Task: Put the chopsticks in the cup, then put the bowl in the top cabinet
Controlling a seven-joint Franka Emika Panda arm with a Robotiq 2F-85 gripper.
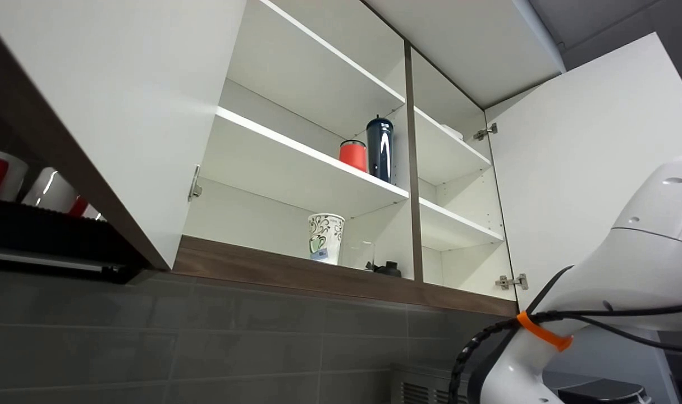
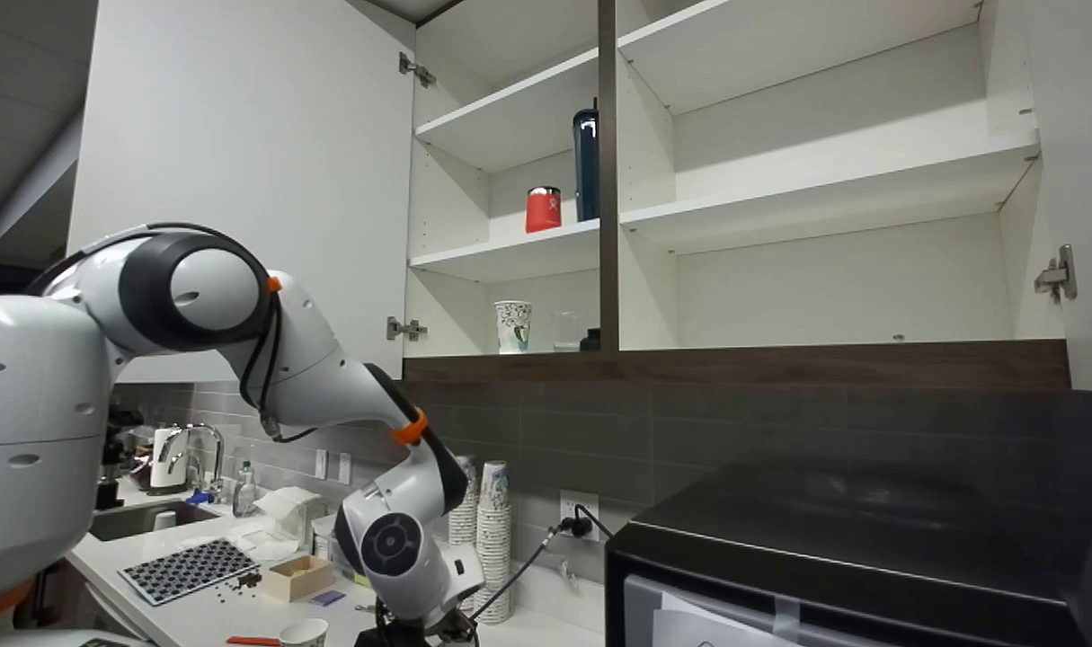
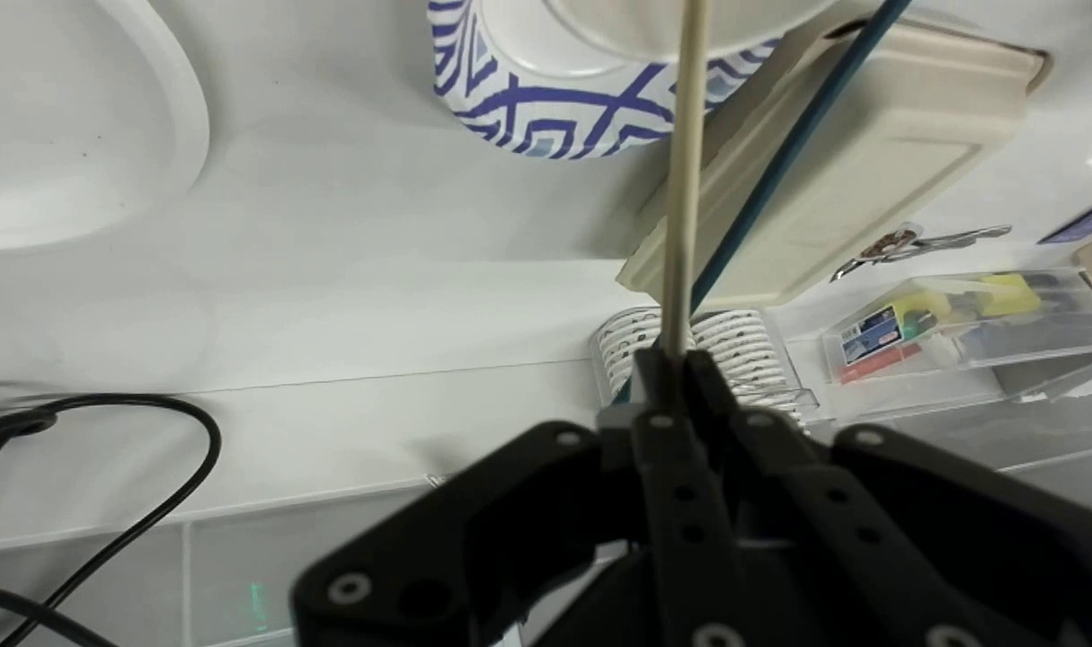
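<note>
Top cabinet (image 2: 833, 365): white, with a dark brown bottom edge; its left door (image 1: 110, 95) lies nearest the camera in an exterior view, and both doors stand open.
Robot arm (image 2: 357, 395): bent down to the counter (image 3: 375, 225), left of the black appliance (image 2: 779, 575).
Beige container (image 3: 896, 171): on the counter, just beside the bowl (image 3: 546, 115).
Gripper (image 3: 676, 358): over the counter, pinching one pale chopstick (image 3: 686, 180) between its fingertips.
Dark bottle (image 1: 380, 148): upright on the middle shelf (image 1: 273, 147) of the cabinet's left section, near the divider (image 1: 412, 168).
Bowl: on the counter, white with a blue-purple pattern, cut off by the edge of the wrist view.
Paper cup (image 1: 325, 238): upright on the floor of that left section.
Red tumbler (image 1: 352, 155): just left of the bottle.
Pale chopstick: in the fingertips, crossing the bowl in the wrist view.
Blue stick (image 3: 873, 39): slants behind the chopstick; whether it too is held, I cannot tell.
</note>
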